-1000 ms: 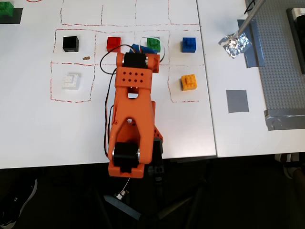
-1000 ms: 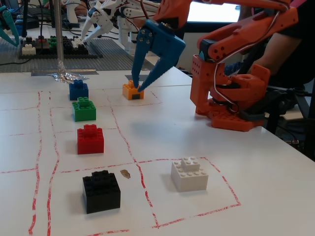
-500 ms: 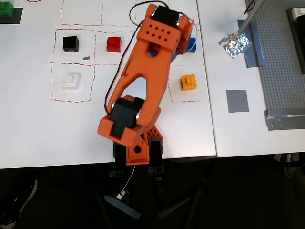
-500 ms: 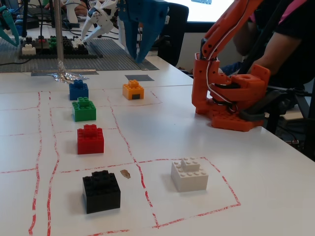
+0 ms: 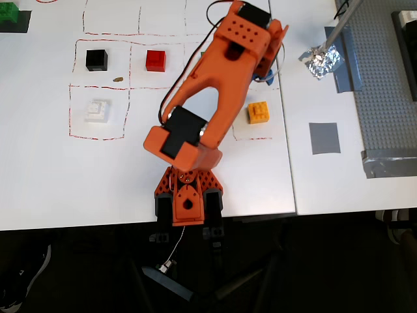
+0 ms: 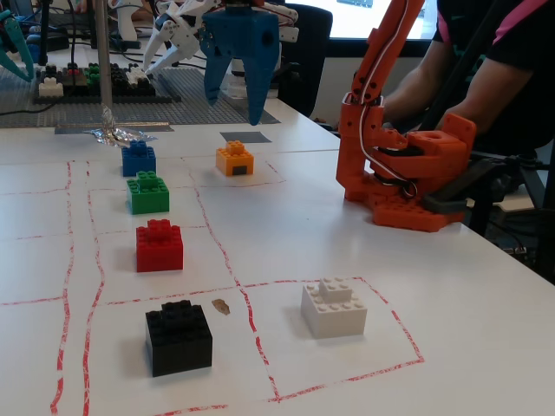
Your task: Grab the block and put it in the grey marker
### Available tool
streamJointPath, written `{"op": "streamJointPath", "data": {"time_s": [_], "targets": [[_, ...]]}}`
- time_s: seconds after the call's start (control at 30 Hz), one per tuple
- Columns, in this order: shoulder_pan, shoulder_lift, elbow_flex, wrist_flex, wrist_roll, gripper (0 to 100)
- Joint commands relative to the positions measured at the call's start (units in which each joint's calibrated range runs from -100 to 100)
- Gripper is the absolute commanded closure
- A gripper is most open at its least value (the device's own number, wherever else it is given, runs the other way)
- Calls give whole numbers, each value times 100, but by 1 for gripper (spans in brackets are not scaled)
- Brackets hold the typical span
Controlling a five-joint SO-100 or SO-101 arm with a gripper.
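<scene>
Overhead view: the block (image 5: 258,112) sat on the white counter (image 5: 39,176) inside a red-outlined square, just right of the orange arm (image 5: 215,91). The arm's body covered its own tip, so only a sliver of blue showed beside the wrist, above and slightly right of the block; whether the jaws were spread or closed could not be told here. The grey marker (image 5: 324,137) lay flat, well right of the block, beyond a seam in the counter. Crumpled foil (image 5: 321,60) lay above the marker, and a studded grey baseplate (image 5: 384,85) ran along the right edge. A black brick (image 5: 96,60), a red brick (image 5: 156,60) and a white brick (image 5: 98,109) occupied squares to the left.

Fixed view: the blue jaws (image 6: 236,102) hung spread apart and empty above the counter, tips pointing down. The block (image 6: 235,159) stood on the counter below them, clear of both fingers and untouched. The grey marker (image 6: 245,136) lay just behind the block. Blue (image 6: 139,159), green (image 6: 147,192), red (image 6: 159,245), black (image 6: 178,337) and white (image 6: 334,307) bricks stood nearer the camera. A seated person (image 6: 486,61) was behind the arm's base (image 6: 408,186).
</scene>
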Motion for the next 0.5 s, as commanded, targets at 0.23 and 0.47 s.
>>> {"op": "streamJointPath", "data": {"time_s": [0.23,0.47], "targets": [[604,796,-937,-321,-186,62],[878,1262,-919,-697,-156,62]]}}
